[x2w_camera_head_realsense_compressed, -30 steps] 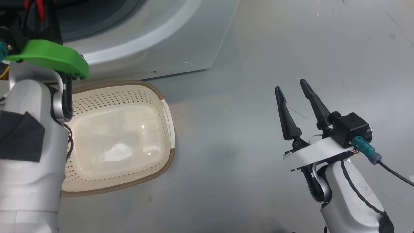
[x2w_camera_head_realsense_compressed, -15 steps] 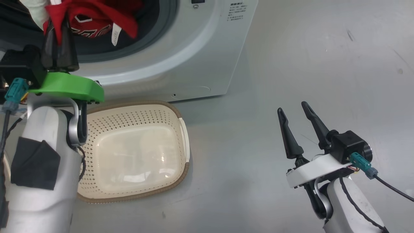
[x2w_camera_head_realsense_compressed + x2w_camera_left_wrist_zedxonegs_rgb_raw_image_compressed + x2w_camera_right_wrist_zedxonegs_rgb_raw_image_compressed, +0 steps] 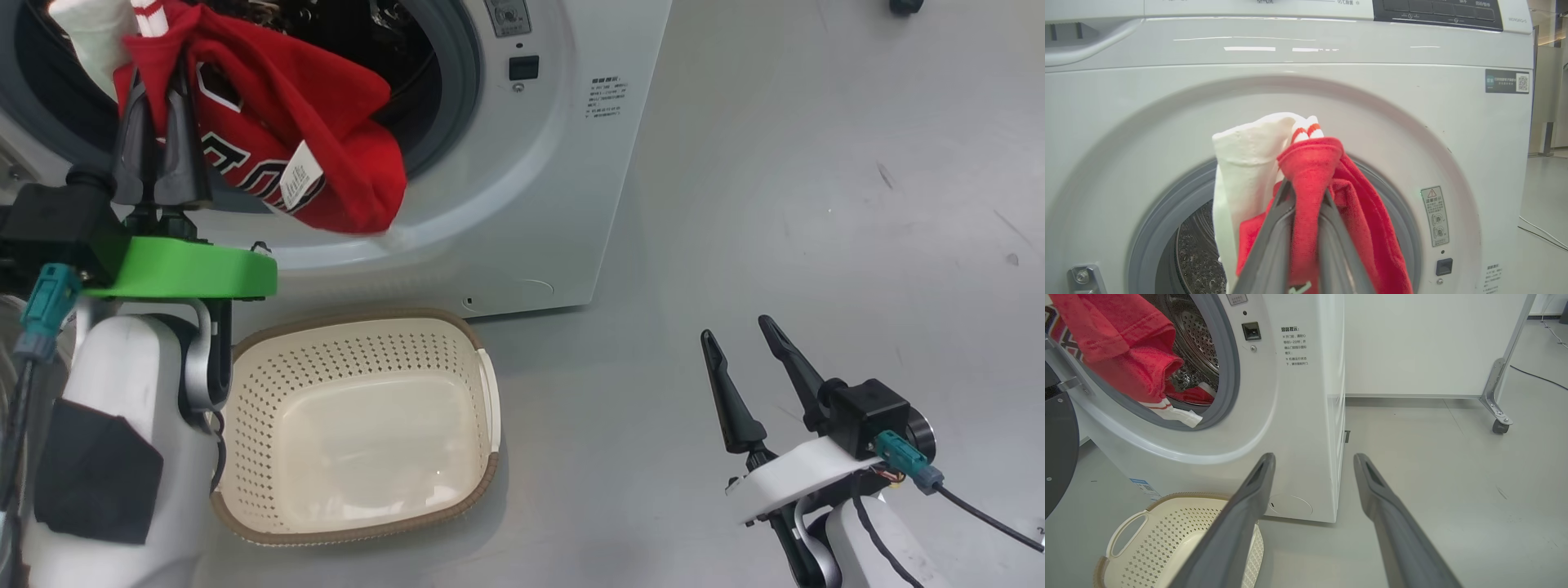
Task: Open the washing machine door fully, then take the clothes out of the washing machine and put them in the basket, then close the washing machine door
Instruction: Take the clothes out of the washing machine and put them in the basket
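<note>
washing machine (image 3: 555, 163): 1 | basket (image 3: 359, 359): 1 | fingers (image 3: 725, 392): 4 | clothes (image 3: 326, 139): number unclear

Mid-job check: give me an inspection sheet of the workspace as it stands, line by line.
Surface: grey floor, bare, a few scuffs.
Job's things: washing machine with the washing machine door swung open; red clothes hanging in front of the drum, more of them inside it; basket empty, on the floor in front of the machine.
Clutter: nothing seen.
Grippers: left gripper shut on the clothes; right gripper open, empty, over the floor.
Cables: black cable from the right wrist; second cable on the floor further back.
Surroundings: white panel on a castor beside the machine.
</note>
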Motion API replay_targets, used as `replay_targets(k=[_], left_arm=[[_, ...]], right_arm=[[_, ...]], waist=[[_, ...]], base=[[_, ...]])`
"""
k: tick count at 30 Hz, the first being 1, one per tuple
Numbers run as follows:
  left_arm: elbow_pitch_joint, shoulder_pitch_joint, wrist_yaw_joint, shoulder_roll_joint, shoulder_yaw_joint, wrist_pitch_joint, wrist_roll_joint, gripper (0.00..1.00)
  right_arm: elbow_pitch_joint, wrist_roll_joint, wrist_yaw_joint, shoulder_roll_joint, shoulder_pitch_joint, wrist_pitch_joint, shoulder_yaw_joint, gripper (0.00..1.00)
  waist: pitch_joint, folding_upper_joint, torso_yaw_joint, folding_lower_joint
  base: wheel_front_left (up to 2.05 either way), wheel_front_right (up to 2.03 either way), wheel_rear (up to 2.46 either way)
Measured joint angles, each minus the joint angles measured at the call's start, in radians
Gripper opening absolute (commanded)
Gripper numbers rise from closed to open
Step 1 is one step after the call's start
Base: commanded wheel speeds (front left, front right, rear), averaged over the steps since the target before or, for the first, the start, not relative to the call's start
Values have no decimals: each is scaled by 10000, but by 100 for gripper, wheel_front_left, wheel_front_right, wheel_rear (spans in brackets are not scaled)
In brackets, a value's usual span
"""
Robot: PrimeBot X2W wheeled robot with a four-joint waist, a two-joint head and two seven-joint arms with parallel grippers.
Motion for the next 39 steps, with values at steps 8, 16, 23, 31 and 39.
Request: replay_targets(k=[8,16,23,31,39], left_arm=[[-1032,985,98,-35,-61,0,90,0],[-1515,2363,267,-157,-63,249,46,0],[-1503,3553,343,-219,-82,754,-42,0],[-976,4197,345,-228,-336,1116,58,0],[-150,4231,359,-316,-328,1191,-81,0]], right_arm=[[19,-71,4,2,387,0,10,100],[-35,-86,42,2,445,0,81,100],[-236,-161,44,2,446,0,90,100],[-403,-232,48,2,394,0,161,100],[-671,-224,121,0,22,0,320,100]], waist=[[-560,0,201,0],[-704,0,296,0],[-461,0,275,0],[42,0,167,0],[744,0,-107,0]], base=[[0,0,0],[0,0,0],[0,0,0],[0,0,0],[0,0,0]])
